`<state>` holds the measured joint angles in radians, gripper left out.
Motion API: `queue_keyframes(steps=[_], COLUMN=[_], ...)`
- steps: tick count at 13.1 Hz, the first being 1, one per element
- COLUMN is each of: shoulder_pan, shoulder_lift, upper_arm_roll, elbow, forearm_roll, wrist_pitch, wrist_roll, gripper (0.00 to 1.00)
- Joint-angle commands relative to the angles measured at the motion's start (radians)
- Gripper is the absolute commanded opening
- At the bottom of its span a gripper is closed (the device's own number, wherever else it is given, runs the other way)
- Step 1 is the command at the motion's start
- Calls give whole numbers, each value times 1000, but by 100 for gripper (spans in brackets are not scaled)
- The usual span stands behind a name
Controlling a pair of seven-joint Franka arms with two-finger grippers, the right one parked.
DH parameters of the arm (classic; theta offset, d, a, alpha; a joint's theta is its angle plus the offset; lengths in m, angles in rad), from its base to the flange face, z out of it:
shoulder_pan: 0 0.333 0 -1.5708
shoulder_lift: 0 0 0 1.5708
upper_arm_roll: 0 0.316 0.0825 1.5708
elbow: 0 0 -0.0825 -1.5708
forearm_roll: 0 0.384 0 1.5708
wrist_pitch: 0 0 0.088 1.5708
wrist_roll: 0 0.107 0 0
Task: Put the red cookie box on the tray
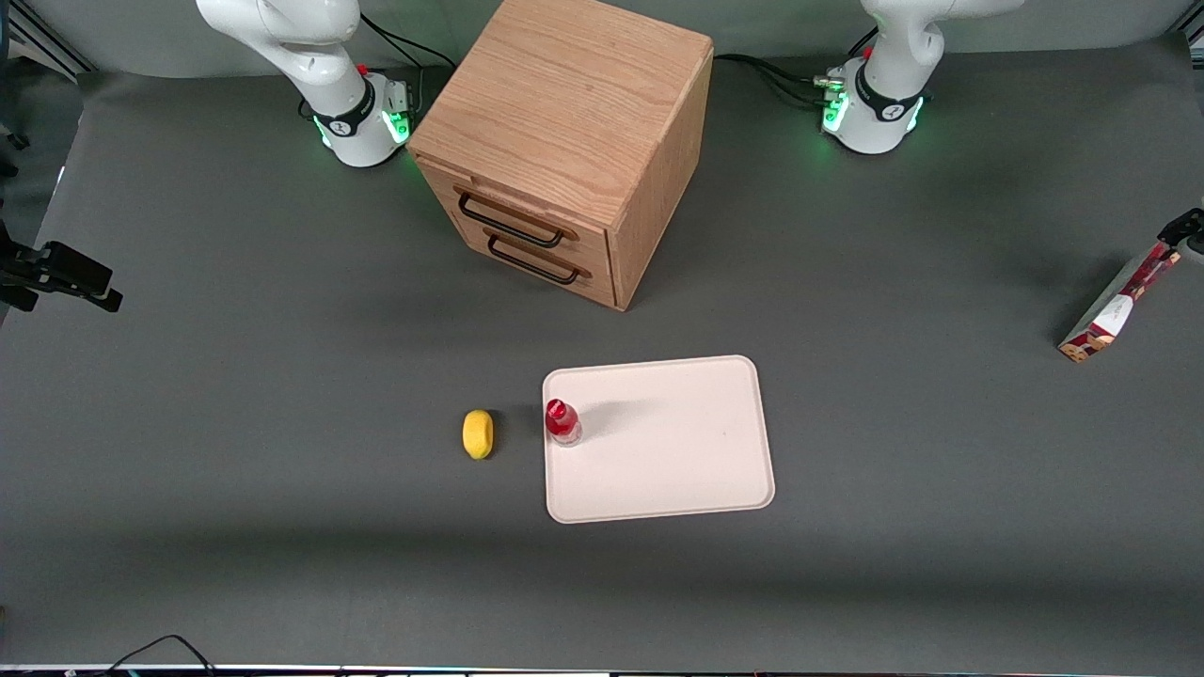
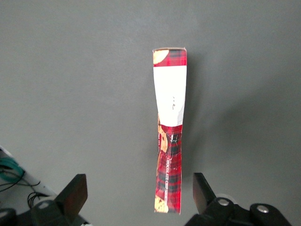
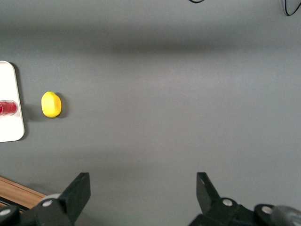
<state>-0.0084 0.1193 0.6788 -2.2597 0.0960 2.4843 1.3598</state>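
The red cookie box rests on its thin long edge on the grey table, toward the working arm's end and well away from the tray. In the left wrist view the red cookie box shows red plaid print, a white patch and cookie pictures. My gripper is open well above it, with the box's plaid end below the wide gap, closer to one finger and touching neither. At the front view's edge only a little of the gripper shows. The cream-white tray lies mid-table, nearer the front camera than the cabinet.
A small red-capped bottle stands on the tray's corner. A yellow lemon lies on the table beside the tray, toward the parked arm's end. A wooden two-drawer cabinet stands between the arm bases.
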Motion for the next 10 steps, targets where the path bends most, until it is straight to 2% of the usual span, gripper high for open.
queue_keyframes(steps=[1, 2, 3, 4, 8, 10], shoulder_pan=[33, 34, 34, 34, 51, 71], shoulder_lift=[103, 132, 144, 151, 210, 244], upper_arm_roll=[1, 2, 4, 7, 5, 5], elbow=[0, -1, -6, -14, -14, -14], forearm_roll=[-239, -350, -427, -449, -459, -499], wrist_pitch=[41, 41, 36, 35, 79, 77], wrist_roll=[212, 305, 358, 363, 380, 406], gripper=[100, 100, 100, 100, 100, 100])
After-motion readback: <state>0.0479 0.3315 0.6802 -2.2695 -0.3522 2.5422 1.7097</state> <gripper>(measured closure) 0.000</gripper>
